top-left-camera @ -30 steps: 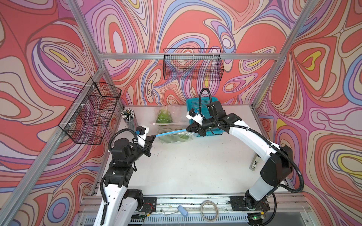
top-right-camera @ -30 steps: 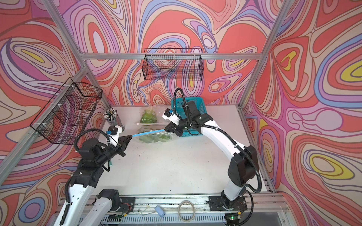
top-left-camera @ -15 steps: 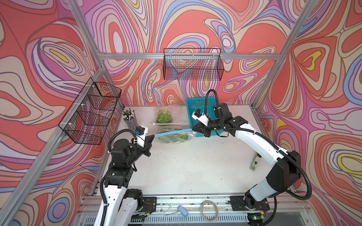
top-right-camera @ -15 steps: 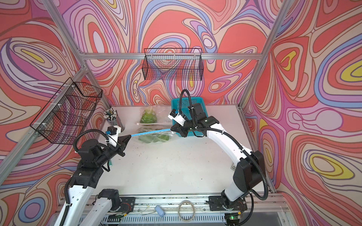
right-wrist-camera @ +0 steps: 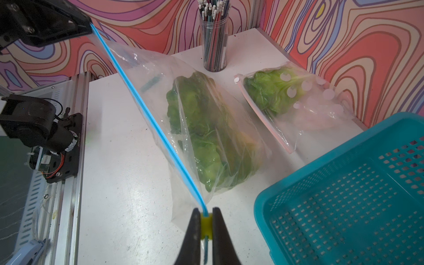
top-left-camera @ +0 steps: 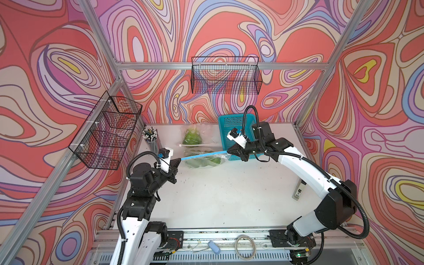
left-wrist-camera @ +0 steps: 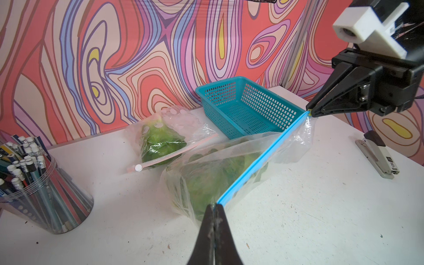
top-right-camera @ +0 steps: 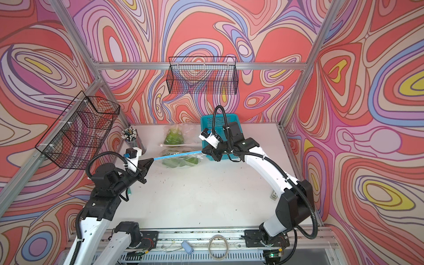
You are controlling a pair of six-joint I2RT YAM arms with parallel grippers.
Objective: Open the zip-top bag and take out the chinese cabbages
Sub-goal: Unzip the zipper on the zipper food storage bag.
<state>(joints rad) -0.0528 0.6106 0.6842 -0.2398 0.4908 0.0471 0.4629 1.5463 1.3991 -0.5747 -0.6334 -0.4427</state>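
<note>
Two claws [top-left-camera: 179, 160] [top-left-camera: 228, 152] on one zip-top bag [top-left-camera: 203, 161]

Left pincer [left-wrist-camera: 214, 207] tight on zip-top bag [left-wrist-camera: 296, 137] of chinese cabbages [left-wrist-camera: 206, 181]

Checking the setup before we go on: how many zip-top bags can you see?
2. The blue-zip bag is stretched between the left gripper and right gripper. The pink-zip bag lies behind it toward the back wall, beside the teal basket. No others show.

Left claw [left-wrist-camera: 214, 206] pinched tight, right claw [right-wrist-camera: 204, 211] clamped, arms angled inward
</note>
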